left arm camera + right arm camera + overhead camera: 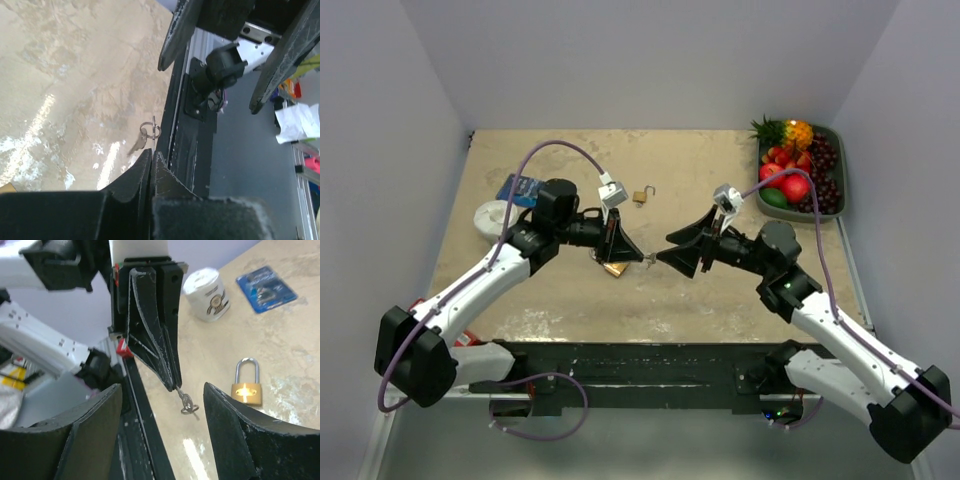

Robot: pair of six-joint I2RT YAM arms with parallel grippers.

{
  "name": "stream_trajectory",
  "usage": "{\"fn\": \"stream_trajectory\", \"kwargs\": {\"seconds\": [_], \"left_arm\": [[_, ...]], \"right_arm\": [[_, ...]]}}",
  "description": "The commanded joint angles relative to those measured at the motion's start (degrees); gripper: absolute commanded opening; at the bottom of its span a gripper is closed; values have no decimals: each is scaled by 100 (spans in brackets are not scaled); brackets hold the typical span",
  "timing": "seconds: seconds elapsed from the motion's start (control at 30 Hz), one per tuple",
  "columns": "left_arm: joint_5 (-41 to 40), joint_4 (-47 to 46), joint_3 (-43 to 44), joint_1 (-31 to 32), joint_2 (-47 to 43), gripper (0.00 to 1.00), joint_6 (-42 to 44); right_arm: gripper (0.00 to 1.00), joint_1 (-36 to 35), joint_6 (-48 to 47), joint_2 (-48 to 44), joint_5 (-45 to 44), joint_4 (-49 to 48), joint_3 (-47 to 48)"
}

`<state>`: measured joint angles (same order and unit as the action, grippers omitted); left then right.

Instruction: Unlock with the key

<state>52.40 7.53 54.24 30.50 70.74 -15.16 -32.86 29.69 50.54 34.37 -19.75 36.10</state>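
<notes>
My left gripper (640, 259) is shut on a small silver key (186, 401), held above the table with its ring (152, 131) hanging off the free end. In the left wrist view the key (142, 138) sticks out just past the closed fingertips. My right gripper (162, 387) faces it, open, with one finger on each side of the key and touching nothing. A brass padlock (246, 390) with its shackle closed lies on the table beside the key; in the top view the padlock (614, 268) is partly hidden under the left gripper.
A second small padlock (642, 196) with an open shackle lies further back. A white roll (495, 215) and a blue package (523, 188) are at the left. A tray of fruit (836, 135) stands at the back right. The table's dark front rail (182, 145) runs well in front of the key.
</notes>
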Motion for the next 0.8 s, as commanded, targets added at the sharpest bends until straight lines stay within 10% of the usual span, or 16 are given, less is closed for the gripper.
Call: {"fn": "stream_trajectory", "kwargs": {"seconds": [0.0, 0.77], "left_arm": [[560, 1354, 508, 0, 19, 0, 1216], [1035, 1857, 843, 184, 493, 0, 1850]], "right_arm": [[69, 25, -956, 236, 886, 1506, 529], [41, -106, -1097, 1045, 1863, 1254, 556]]}}
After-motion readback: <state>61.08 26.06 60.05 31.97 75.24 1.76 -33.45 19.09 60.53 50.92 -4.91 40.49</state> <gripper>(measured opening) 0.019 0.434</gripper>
